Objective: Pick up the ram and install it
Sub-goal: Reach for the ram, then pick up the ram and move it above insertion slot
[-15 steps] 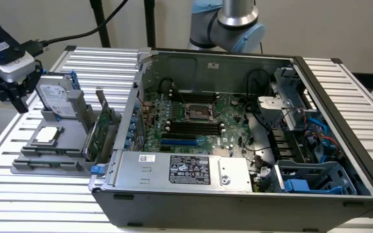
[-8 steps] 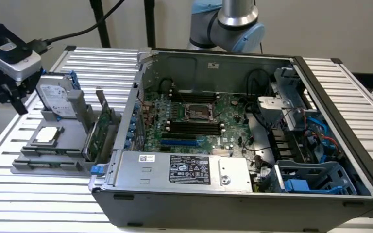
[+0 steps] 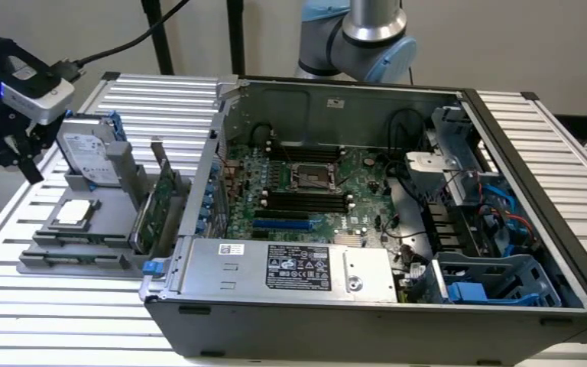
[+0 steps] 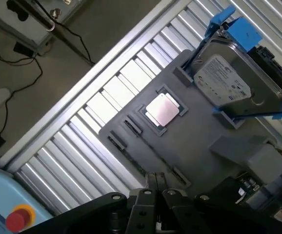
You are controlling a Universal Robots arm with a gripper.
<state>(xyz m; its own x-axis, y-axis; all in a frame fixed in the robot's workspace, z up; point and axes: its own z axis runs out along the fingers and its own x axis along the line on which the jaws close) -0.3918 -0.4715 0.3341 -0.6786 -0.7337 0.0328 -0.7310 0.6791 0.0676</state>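
My gripper (image 3: pixel 18 157) hangs over the exterior view's far left, above the grey parts holder (image 3: pixel 74 256). In the wrist view its fingertips (image 4: pixel 154 179) press together with nothing between them, above the holder's edge (image 4: pixel 180 146). The ram (image 3: pixel 141 223) looks like the thin green stick standing on edge in the holder, beside a taller green expansion card (image 3: pixel 168 195) with a metal bracket. It is in front of the gripper and only a little to its right, apart from it. The open computer case (image 3: pixel 375 306) shows the motherboard's long black slots (image 3: pixel 304 200).
The holder also carries a hard drive in a blue-trimmed bracket (image 3: pixel 88 157) (image 4: pixel 229 83) and a square CPU (image 3: pixel 74 214) (image 4: pixel 161 109). Everything rests on a ribbed aluminium table (image 3: pixel 49 306). The case holds a power supply (image 3: pixel 283 267), cables and a blue drive cage (image 3: pixel 492 287). A red button (image 4: pixel 18 218) sits off the table.
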